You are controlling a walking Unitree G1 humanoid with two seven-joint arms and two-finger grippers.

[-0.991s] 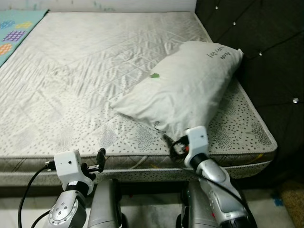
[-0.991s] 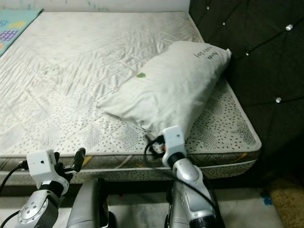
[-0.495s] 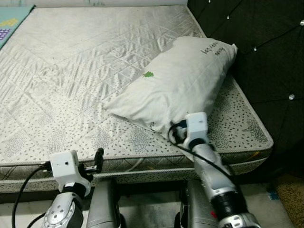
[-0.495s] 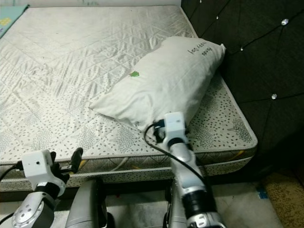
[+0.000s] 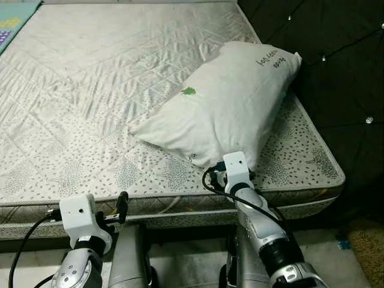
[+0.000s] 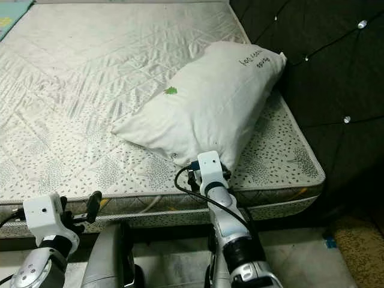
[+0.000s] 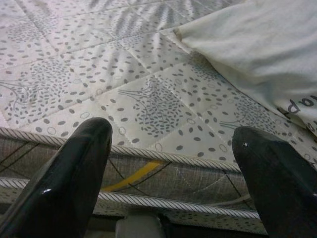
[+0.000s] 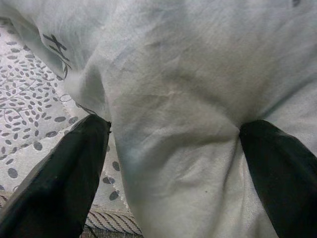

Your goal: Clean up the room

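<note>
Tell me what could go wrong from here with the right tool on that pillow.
1. The right tool has its fingers spread around only the near corner of the pillow; closing there may catch loose cloth alone, so the grip could slip.
2. The pillow lies near the mattress edge; a pull could drag it off onto the floor.
3. The left tool is open, in front of the mattress edge, so it may not help in time.

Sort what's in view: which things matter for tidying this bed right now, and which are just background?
In play:
- pillow, lying aslant near the bed's corner
- right gripper, fingers spread around the pillow's near end
- mattress under it

Background:
- dark tufted headboard
- colourful mat
- left gripper, open, before the mattress edge
</note>
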